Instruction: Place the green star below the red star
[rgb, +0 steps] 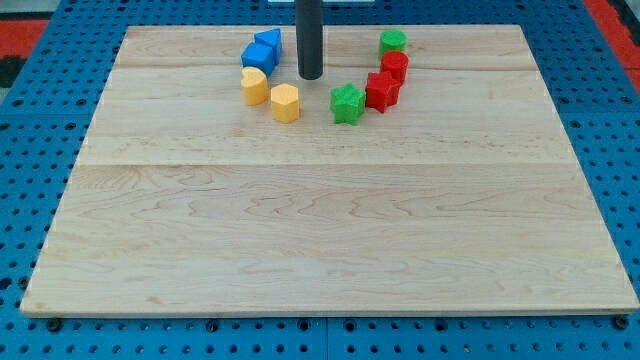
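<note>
We have no jaws here, so no open or closed state applies; our arm ends in a plain dark rod, and our tip (311, 77) rests on the wooden board (330, 240) near the view's top, holding nothing.

The green star (347, 103) sits to the view's right of and slightly below our tip, near but apart from it. It touches or almost touches the red star (381, 91) on its right side, at about the same height or a little lower. So it lies beside the red star, not below it; we judge the task not yet done.

Other blocks: a red cylinder-like block (395, 65) just above the red star, a green round block (392, 41) above that, two blue blocks (262, 50) to the left of our tip, and two yellow blocks, one heart-shaped and one hexagonal, below those.

Handling, as a judgement: the green star looks small, rigid and light, likely plastic, and should slide easily on the smooth wood. Its points mean an off-centre push would spin it. We cannot grasp it, only push. We would contact its top edge, in a notch between two points if possible, and push toward the view's bottom, then nudge it right under the red star. Risk: brushing the red star, since the two sit so close.
</note>
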